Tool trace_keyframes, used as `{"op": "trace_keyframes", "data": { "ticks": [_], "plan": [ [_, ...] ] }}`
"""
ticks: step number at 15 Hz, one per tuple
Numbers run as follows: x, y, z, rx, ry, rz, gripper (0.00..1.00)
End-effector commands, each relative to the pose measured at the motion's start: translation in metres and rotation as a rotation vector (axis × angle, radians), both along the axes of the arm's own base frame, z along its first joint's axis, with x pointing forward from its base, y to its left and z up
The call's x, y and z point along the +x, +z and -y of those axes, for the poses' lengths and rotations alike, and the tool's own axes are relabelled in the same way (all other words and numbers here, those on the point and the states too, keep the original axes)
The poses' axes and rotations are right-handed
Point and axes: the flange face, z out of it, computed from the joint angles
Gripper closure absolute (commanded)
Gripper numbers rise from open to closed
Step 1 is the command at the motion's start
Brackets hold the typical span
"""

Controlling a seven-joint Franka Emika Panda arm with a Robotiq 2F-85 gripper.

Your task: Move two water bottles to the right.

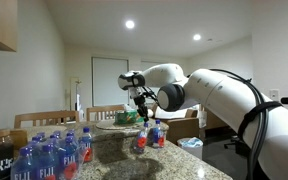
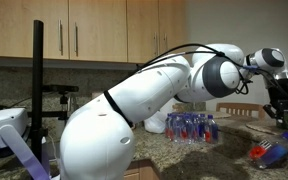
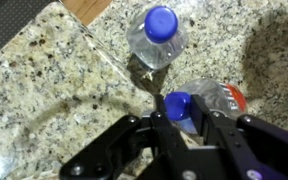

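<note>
Granite bench (image 1: 119, 152) in an exterior view carries two small clear plastic water bottles with red bands and blue caps (image 1: 141, 140) just under the hand (image 1: 144, 108), in an exterior view it hangs over them, and the wrist view shows fingers (image 3: 206, 128) drawn close about the tipped bottle (image 3: 222, 97) at its cap, actual pinch unclear, the upright bottle (image 3: 156, 40) just beside.

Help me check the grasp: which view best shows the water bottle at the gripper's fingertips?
The wrist view: the bottle is partly hidden behind the fingers, its blue cap clamped in the partly closed gripper. In both exterior views it is only a small tilted bottle under the arm, the grip unreadable.
</note>
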Motion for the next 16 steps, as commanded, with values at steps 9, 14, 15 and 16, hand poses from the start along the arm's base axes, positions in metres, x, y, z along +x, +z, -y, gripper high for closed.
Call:
{"op": "trace_keyframes", "data": {
  "ticks": [9,14,15,16],
  "plan": [
    [-0.019,0.012,0.068,-0.012,0.081,0.005,0.92],
    [-0.022,0.014,0.077,-0.005,0.129,-0.009,0.92],
    [-0.022,0.013,0.078,-0.001,0.158,-0.008,0.92],
    [-0.021,0.014,0.079,0.003,0.183,-0.007,0.92]
  ]
}}
